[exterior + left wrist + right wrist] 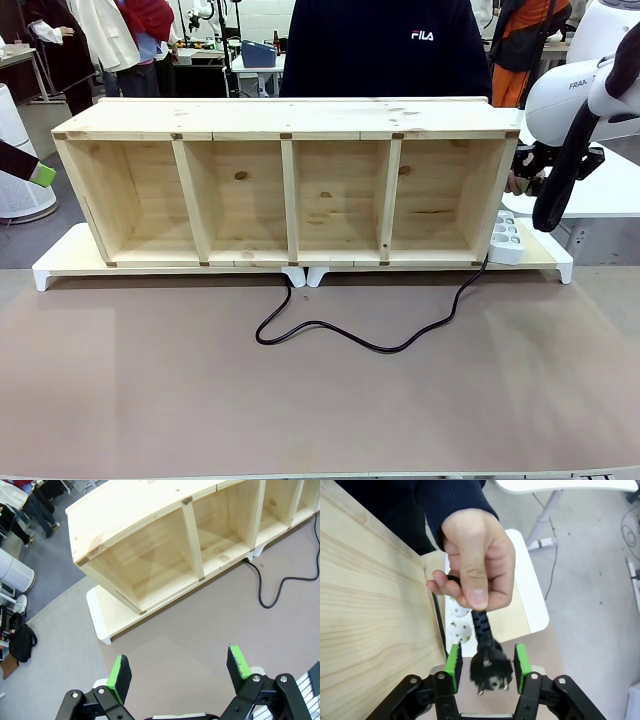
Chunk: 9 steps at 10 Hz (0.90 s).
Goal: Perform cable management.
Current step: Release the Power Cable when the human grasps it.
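Handover step, right side. The person's hand (475, 565) dangles the plug (490, 667) of the cable (360, 340), prongs pointing down toward my wrist camera. It hangs between the green pads of the right gripper (487, 662). The jaws stand apart on either side of it. The plug edge looks very near one pad, but I can't tell whether it touches, because the plug is blurred. I read this as not yet gripped.

Where the cable lies: from the front, it comes out under the middle of the wooden shelf (290, 120) and loops loose over the brown table (300, 410). It then climbs toward the shelf's right end beside the white power strip (505, 235). The strip's sockets sit just under the hanging plug in the right wrist view.

The left gripper (179, 669) hovers over the table's left part, jaws wide, holding nothing, well apart from the cable.

Judgement: early in the task, since the cord is slack and untidied.

Next move calls for:
- closing squarely on the plug body, not on the prongs or the thin cord
- waiting until the plug hangs steady
- keeping the pads off the person's fingers just above it

Risk: a pinch on the cord alone would let the plug swing or slip.
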Tool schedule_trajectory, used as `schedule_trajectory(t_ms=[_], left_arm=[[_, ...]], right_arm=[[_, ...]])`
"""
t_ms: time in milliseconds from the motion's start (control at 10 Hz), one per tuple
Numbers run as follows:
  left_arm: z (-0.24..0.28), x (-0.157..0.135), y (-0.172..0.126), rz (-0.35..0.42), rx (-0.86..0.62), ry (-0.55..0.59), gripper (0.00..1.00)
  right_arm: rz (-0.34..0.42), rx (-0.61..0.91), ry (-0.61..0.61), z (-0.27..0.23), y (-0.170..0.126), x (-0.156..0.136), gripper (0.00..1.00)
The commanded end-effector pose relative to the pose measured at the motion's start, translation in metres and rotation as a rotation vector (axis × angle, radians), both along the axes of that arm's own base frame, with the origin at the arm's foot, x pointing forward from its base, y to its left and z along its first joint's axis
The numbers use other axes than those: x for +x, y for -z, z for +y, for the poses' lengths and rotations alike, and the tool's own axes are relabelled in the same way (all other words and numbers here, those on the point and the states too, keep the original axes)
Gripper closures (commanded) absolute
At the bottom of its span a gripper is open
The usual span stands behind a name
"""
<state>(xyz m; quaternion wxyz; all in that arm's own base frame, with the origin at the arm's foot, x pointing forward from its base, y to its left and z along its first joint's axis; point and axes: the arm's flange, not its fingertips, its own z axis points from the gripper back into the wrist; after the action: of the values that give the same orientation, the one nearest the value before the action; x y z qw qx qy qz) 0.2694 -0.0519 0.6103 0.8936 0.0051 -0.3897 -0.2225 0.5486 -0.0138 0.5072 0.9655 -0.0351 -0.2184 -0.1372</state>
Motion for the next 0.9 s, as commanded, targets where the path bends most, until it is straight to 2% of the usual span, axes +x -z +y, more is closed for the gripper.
schedule_trajectory(t_ms=[0,100,300,400,600,800], left_arm=[[0.0,0.002,0.0,-0.006,-0.001,-0.002,0.0],[0.0,0.002,0.0,-0.006,-0.001,-0.002,0.0],[0.0,0.002,0.0,-0.006,-0.001,-0.002,0.0],[0.0,0.002,0.0,-0.006,-0.001,-0.002,0.0],[0.0,0.002,0.0,-0.006,-0.001,-0.002,0.0],[0.0,0.002,0.0,-0.006,-0.001,-0.002,0.0]], right_arm=[[-0.016,-0.014,0.017,0.005,-0.002,-0.001,0.24],[0.014,-0.016,-0.003,0.005,-0.003,-0.001,0.32],[0.011,-0.029,-0.001,0.006,-0.004,-0.002,0.12],[-0.022,-0.041,0.012,0.007,-0.003,-0.002,0.03],[0.001,-0.051,-0.03,0.011,0.0,0.002,0.03],[-0.001,-0.024,-0.009,0.0,-0.002,-0.001,0.03]])
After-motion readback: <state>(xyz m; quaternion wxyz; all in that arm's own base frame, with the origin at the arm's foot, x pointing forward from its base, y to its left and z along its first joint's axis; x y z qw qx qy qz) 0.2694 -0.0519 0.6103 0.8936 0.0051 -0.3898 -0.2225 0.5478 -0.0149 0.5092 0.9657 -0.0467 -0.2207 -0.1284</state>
